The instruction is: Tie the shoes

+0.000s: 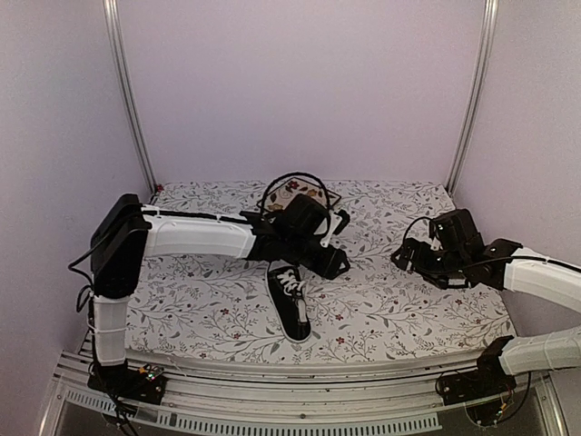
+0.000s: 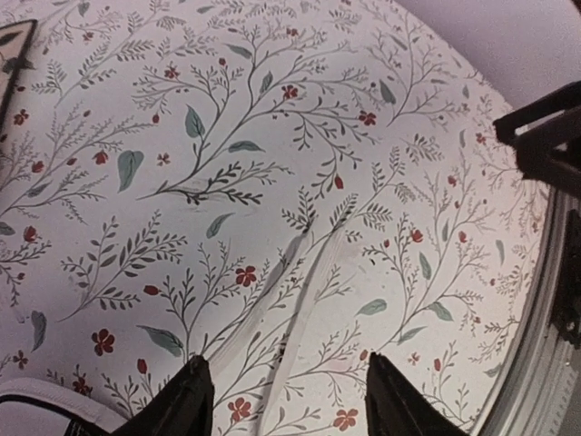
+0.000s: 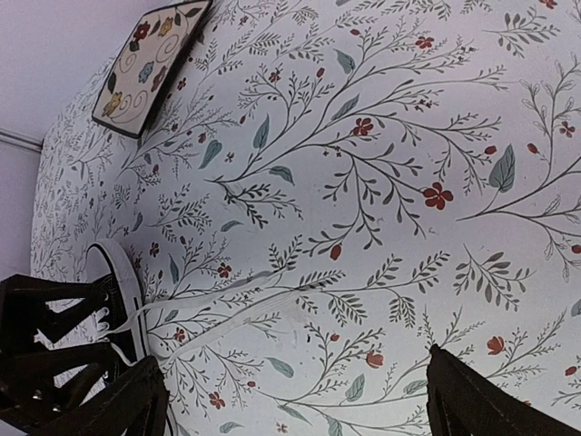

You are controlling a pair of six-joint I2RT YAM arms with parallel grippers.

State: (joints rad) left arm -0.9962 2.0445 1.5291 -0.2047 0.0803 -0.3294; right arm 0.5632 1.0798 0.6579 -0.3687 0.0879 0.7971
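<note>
Left end effector (image 2: 287, 360) stands partly apart, right end effector (image 3: 293, 357) wide apart, both apparently empty.

No writing, brand, number or sign can be read in any of the three views. The tablecloth (image 1: 408, 309) carries only a printed pattern of twigs, leaves and red flowers. The square plate (image 3: 150, 64), upper left of the right wrist view, bears painted flowers and swirls. The black sneaker (image 1: 295, 318) shows no legible mark.
</note>
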